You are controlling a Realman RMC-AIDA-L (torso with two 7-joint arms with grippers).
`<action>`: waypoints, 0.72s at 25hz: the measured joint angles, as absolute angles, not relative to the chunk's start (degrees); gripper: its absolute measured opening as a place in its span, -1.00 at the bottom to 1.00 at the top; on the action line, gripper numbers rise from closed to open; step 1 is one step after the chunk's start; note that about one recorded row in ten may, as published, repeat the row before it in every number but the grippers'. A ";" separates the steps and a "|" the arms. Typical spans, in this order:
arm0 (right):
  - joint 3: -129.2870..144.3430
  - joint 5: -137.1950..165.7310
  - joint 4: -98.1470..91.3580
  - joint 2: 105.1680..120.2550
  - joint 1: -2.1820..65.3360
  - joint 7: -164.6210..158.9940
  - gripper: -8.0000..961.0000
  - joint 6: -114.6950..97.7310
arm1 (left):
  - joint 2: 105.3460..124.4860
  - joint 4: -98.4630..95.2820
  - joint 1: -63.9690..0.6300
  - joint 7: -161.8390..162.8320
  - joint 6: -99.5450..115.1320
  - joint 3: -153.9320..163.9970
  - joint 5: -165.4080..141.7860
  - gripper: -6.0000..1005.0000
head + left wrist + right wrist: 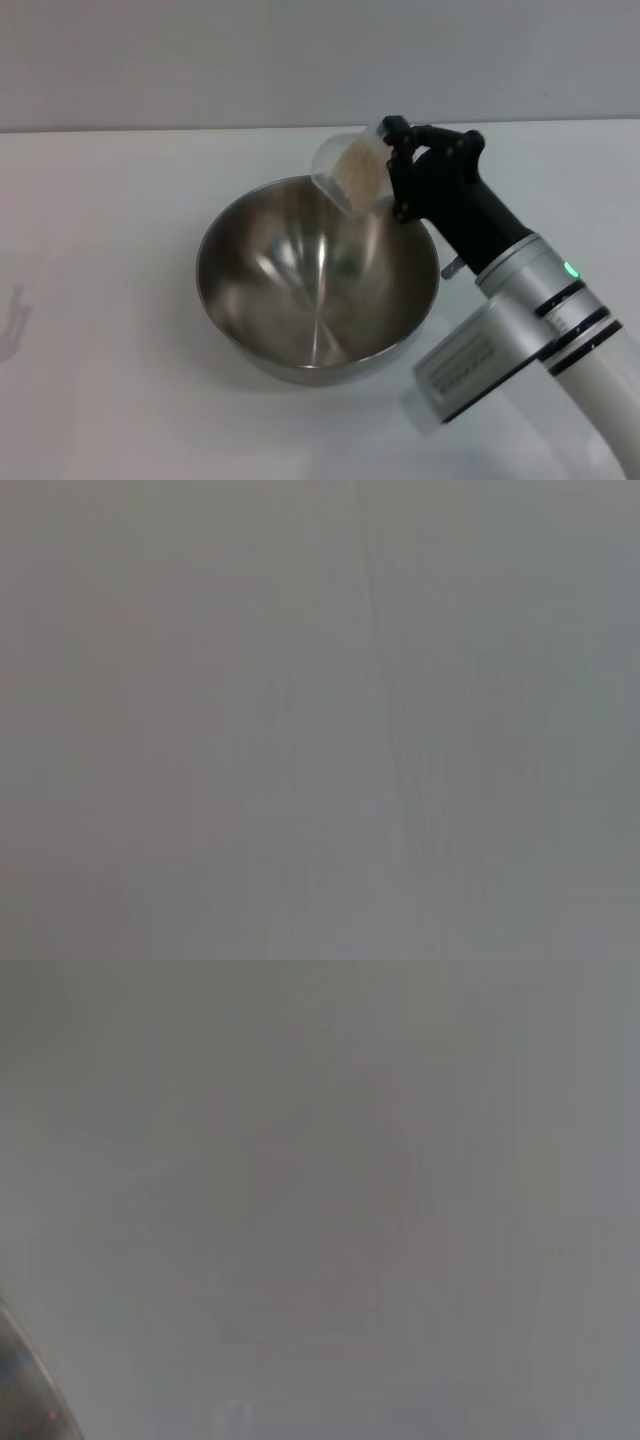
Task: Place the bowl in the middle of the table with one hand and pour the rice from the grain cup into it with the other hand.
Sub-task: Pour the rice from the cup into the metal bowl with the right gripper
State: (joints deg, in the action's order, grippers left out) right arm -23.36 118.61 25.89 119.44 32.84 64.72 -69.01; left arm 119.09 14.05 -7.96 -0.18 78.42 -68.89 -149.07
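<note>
The steel bowl point(317, 290) sits on the white table point(100, 250), a little right of centre in the head view. Its shiny inside shows no grains. My right gripper point(395, 165) is shut on the clear grain cup point(350, 176) and holds it tilted over the bowl's far right rim. Cream-coloured rice point(358, 172) lies inside the tilted cup. The left gripper is out of the head view. Both wrist views show a plain grey surface, the right one also a dark object at its lower left corner.
The right arm point(520, 310) reaches in from the lower right, close beside the bowl. A faint shadow point(15, 320) lies on the table at the far left edge.
</note>
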 joint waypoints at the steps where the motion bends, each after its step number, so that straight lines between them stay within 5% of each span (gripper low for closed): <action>1: -23.40 119.52 28.01 119.38 31.72 72.02 -0.92 -69.05 | 119.09 14.06 -7.98 -0.18 78.41 -68.87 -149.07 0.62; 18: -23.55 127.76 33.08 119.76 28.48 114.95 -0.88 -71.38 | 119.09 14.06 -8.12 -0.17 78.39 -68.55 -149.06 0.62</action>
State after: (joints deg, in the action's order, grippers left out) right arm -23.55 127.76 33.08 119.76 28.48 114.95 -71.38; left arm 119.09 14.06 -8.12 -0.17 78.39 -68.55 -149.06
